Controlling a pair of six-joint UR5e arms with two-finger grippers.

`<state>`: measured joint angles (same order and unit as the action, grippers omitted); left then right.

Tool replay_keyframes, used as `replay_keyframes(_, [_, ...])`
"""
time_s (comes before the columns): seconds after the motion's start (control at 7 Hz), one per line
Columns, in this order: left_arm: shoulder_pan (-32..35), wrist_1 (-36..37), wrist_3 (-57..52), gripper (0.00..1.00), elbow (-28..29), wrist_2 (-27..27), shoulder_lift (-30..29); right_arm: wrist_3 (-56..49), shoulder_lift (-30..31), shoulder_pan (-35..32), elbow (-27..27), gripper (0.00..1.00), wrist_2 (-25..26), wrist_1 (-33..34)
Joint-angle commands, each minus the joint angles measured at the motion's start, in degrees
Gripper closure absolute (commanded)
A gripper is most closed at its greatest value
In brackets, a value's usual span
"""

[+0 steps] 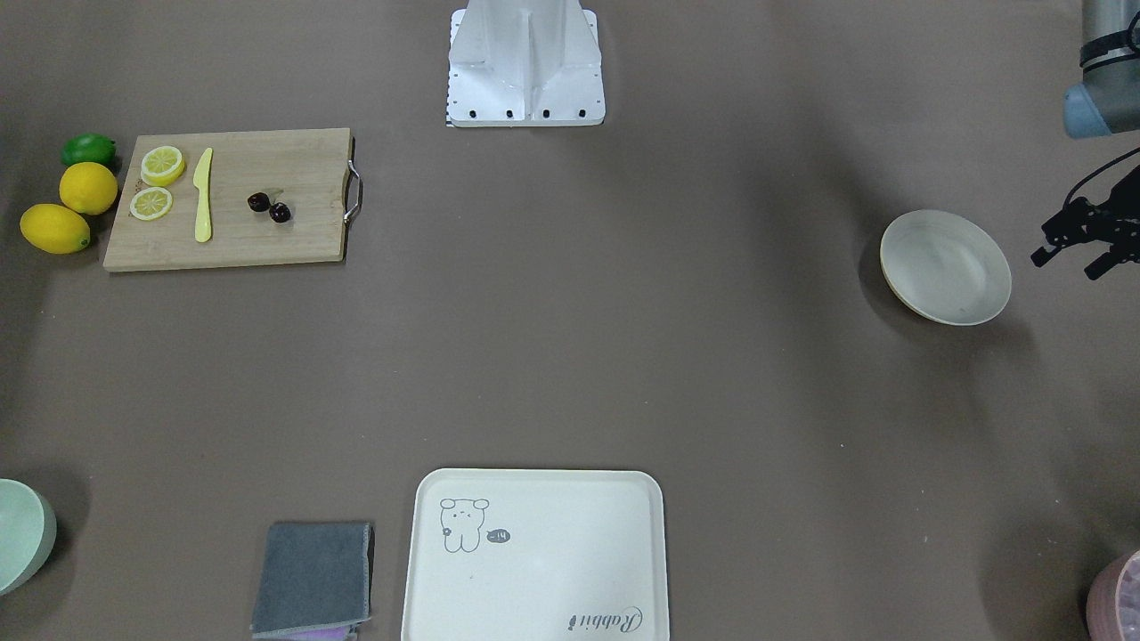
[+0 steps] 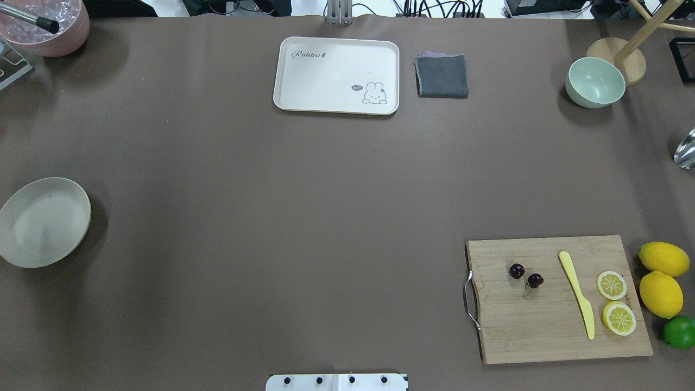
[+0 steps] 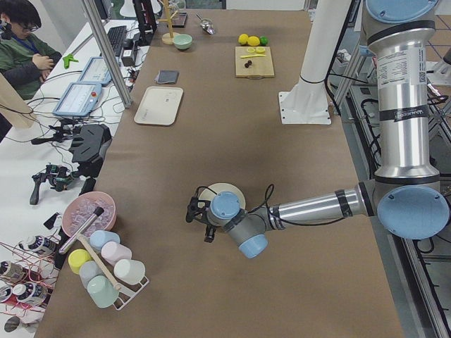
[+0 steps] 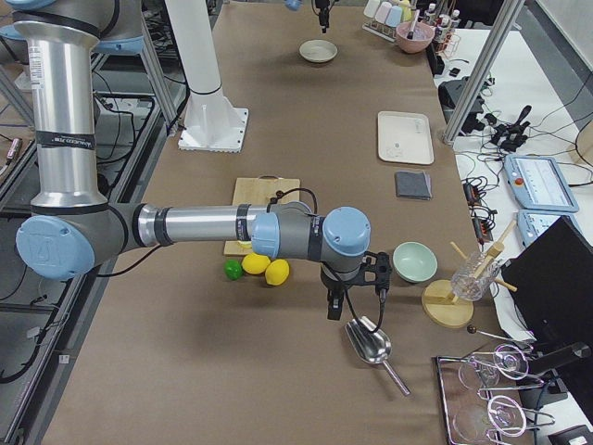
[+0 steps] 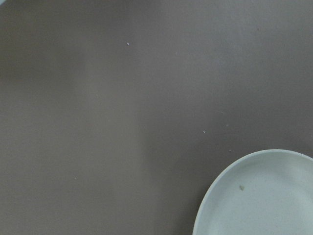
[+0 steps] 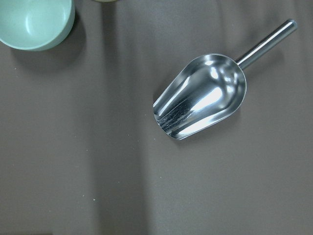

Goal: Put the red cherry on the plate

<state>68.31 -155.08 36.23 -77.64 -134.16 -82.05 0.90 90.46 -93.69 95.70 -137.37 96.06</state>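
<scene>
While red cherry (image 2: pixel 517 270) sits on cutting board (image 2: pixel 543 326) and plate (image 2: pixel 43 222) is bare, I read left gripper (image 1: pixel 1066 265) as spread and empty, same for right gripper (image 4: pixel 347 295): nothing done yet.

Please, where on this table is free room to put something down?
The wide middle is bare, between the plate, the tray and the cutting board. The plate holds nothing. The board's handle end, beside the red cherry, is free. Crowded: its outer end, with knife, lemon slices, lemons and lime.

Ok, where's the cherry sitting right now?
In the overhead view the red cherry lies lower right, on the wooden cutting board, between its metal handle and the yellow knife.
</scene>
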Motion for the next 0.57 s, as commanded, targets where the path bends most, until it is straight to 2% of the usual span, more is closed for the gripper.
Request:
replay_keyframes(0.0, [-3.8,-0.1,-0.1,0.03,-0.1,0.0,0.0,0.1,0.1,0.0,0.1,0.00,0.0,0.0])
replay_keyframes(0.14, [-4.3,-0.1,-0.1,0.11,0.0,0.0,0.0,0.0,0.1,0.0,0.0,0.00,0.0,0.0])
replay_keyframes(0.29, [-4.6,-0.1,-0.3,0.13,0.1,0.0,0.0,0.1,0.1,0.0,0.1,0.00,0.1,0.0])
replay_keyframes(0.43, [-5.3,-0.2,-0.2,0.38,0.1,0.0,0.0,0.0,0.1,0.0,0.0,0.00,0.0,0.0])
